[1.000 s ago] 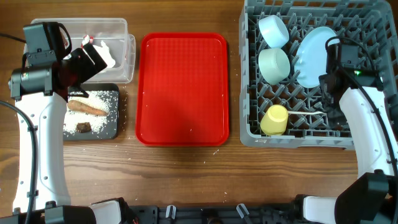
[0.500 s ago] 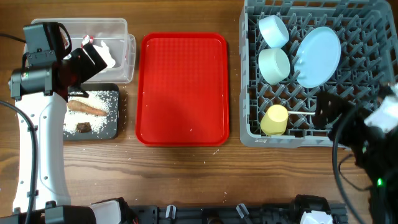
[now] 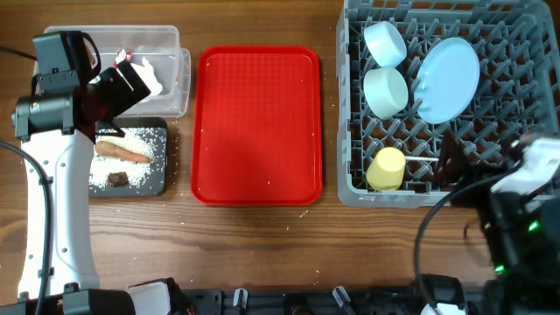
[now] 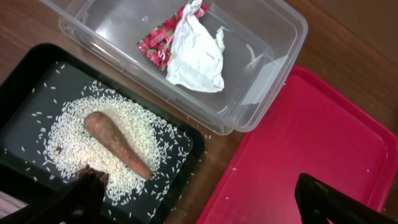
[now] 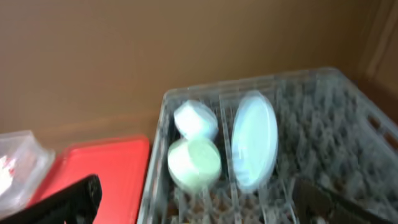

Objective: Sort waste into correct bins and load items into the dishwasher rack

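The crumpled red-and-white wrapper (image 4: 186,46) lies in the clear tub (image 3: 171,39). Rice grains (image 4: 68,143), the brown finger-long piece (image 4: 118,143) and the dark chunk (image 4: 93,171) lie in the black tray (image 3: 157,179). My left gripper (image 4: 199,208) is open and empty above the tray's back edge; it also shows in the overhead view (image 3: 136,80). The grey rack (image 3: 350,188) holds two bowls (image 3: 385,42) (image 3: 386,92), the blue plate (image 3: 448,79) and the yellow cup (image 3: 386,168). My right gripper (image 5: 199,208) is open and empty, high at the rack's front right (image 3: 453,164). I cannot make out the spoon.
The red tray (image 3: 258,122) lies between the bins and the rack, with a few stray rice grains on it. Some grains lie on the wooden table beside the black tray. The right arm is blurred at the table's front right corner.
My right arm has risen at the rack's front right. The left arm and all objects have not moved.
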You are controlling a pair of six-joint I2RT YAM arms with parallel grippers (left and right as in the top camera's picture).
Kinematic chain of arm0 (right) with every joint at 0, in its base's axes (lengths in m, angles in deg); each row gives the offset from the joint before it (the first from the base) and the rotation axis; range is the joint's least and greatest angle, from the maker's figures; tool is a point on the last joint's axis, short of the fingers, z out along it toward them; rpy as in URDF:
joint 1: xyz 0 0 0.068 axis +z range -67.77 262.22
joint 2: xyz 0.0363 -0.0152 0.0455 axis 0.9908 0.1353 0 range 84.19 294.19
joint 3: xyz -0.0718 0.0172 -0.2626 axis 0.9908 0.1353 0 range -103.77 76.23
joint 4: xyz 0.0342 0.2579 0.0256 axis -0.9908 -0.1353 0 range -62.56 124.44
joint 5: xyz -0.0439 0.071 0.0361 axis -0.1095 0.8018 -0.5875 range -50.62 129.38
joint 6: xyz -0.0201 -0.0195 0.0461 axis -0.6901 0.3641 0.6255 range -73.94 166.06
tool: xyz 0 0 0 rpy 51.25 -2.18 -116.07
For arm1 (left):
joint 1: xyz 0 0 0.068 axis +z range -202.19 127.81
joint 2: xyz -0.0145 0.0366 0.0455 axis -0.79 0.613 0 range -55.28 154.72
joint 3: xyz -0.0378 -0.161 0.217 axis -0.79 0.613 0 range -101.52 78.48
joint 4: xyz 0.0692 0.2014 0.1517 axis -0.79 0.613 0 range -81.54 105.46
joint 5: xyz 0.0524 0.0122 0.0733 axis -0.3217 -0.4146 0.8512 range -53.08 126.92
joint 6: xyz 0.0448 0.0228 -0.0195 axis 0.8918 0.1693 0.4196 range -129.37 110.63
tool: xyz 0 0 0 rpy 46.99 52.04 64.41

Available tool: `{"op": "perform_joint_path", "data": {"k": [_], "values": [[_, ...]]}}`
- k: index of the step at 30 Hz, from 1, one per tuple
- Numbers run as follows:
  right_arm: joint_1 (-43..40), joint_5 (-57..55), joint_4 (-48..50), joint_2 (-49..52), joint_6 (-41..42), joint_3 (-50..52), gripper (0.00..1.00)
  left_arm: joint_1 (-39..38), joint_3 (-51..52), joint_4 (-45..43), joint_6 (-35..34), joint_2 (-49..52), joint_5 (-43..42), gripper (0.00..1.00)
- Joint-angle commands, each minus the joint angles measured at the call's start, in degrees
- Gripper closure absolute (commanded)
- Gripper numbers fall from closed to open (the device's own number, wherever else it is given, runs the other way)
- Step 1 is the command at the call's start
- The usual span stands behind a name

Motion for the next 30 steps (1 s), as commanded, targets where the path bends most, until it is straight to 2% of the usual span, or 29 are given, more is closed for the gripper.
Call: {"op": "perform_joint_path", "data": {"k": [1,6,12,18,30], "values": [[1.44,0.63,10.64,-10.91,-0.28,15.54,0.00,0.15,-0.68,-0.20,-0.33,0.15,0.57,0.00],[4.68,0.66,25.90,-22.36,0.31,34.45,0.00,0.15,-0.68,-0.20,-0.33,0.15,0.57,0.00],[7.74,-1.81,35.21,-26.99,1.29,45.07,0.00,0.15,-0.68,-0.20,-0.33,0.15,0.57,0.00],[8.87,-3.87,35.98,-27.02,1.29,49.05,0.00,0.13,-0.68,-0.20,-0.33,0.15,0.57,0.00],[9.18,-4.09,34.97,-26.95,1.22,49.00,0.00,0.15,-0.68,-0.20,-0.33,0.15,0.57,0.00]]}}
